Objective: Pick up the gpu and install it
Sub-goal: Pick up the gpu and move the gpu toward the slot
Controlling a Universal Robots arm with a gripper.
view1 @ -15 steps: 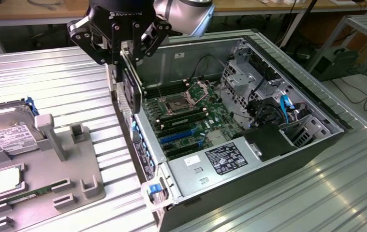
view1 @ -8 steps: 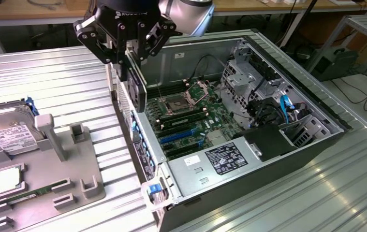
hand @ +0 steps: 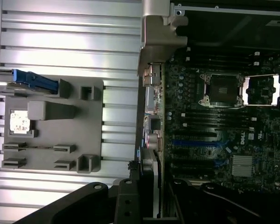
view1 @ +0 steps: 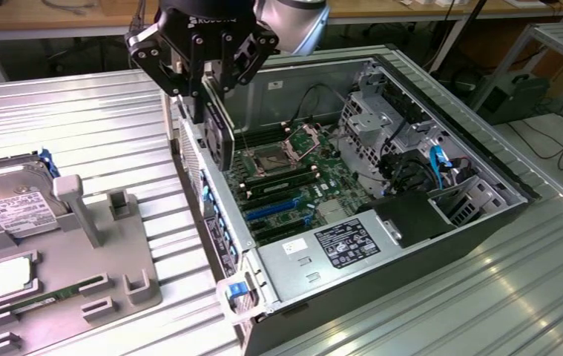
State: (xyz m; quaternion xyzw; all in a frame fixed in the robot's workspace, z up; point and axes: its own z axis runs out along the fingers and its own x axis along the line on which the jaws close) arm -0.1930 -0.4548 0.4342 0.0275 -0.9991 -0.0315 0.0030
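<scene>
Thin flat dark gpu (view1: 219, 137), edge-on and nearly upright, clamped between closed fingers of black gripper (view1: 205, 100), hanging below fingertips. Arm pointing straight down above edge wall of open grey metal computer case (view1: 459, 104); dark green motherboard (view1: 291, 185) beneath and just beside fingers.

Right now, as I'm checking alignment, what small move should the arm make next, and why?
Probably ease the gpu toward the blue slots: gripped upright in the fingers, it hangs beside the case wall, apart from those slots.
</scene>
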